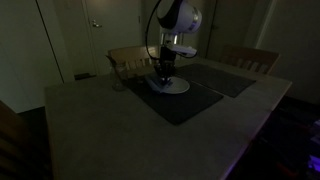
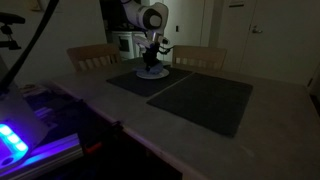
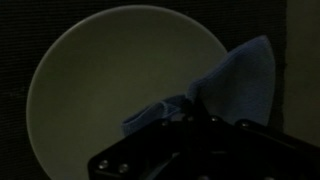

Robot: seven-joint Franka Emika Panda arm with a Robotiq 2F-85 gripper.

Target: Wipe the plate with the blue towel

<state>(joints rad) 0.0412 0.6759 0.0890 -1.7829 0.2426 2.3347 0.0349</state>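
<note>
Blue towel [image 3: 240, 85] looks pinched in the closed gripper [image 3: 180, 118], bunched on the right part of the plate [image 3: 90, 100], so most of the bare plate lies to the gripper's left in the wrist view. In an exterior view, the arm [image 1: 175, 22] hangs straight down over the plate, which sits on a dark placemat [image 1: 195, 102] toward the table's [image 1: 95, 130] far side.

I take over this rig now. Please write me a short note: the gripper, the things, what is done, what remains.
Gripper: low over the plate. It seems shut on the blue towel, but the dim picture hides the fingers.
Plate: on a dark placemat on the table, under the gripper.
Done: the towel is in the gripper and at the plate.
Left: the wiping. Whether it has begun cannot be told.
</note>
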